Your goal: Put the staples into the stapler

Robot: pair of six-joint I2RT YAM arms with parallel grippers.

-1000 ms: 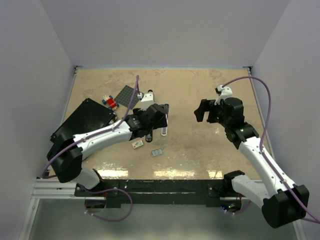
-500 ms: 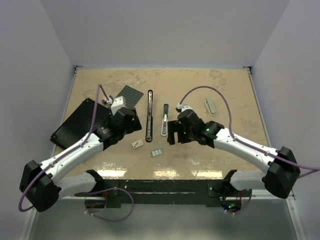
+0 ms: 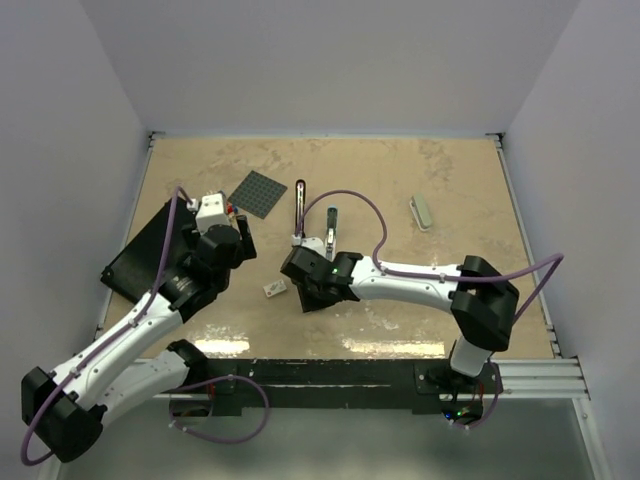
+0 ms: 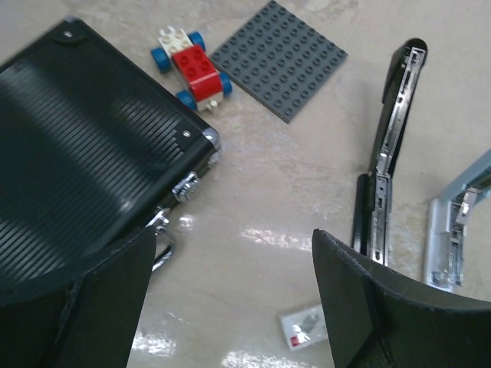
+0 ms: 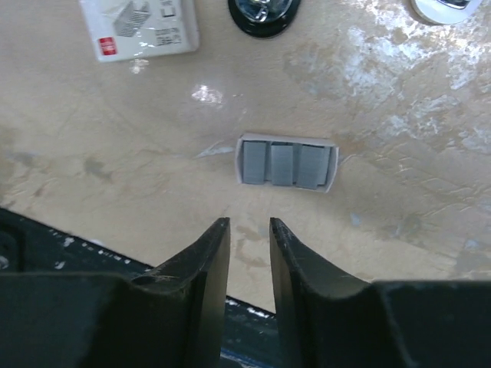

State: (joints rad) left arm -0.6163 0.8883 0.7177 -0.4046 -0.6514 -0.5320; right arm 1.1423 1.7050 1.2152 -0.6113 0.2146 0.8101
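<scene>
While the right tool (image 5: 249,224) hovers just beside the pale grey-blue ribbed block of staples (image 5: 285,164), jaws barely apart, grasping it likely needs them widened.

Camera layout: one overhead view, two wrist close-ups.
The top camera looks down from above the near edge over the whole table (image 3: 400,180). The left wrist camera, fairly near, faces the black case (image 4: 77,153) and the stapler (image 4: 395,130); the right wrist camera sits very low over the staples (image 5: 284,162). Both wrist views share the white box (image 4: 307,326).
</scene>
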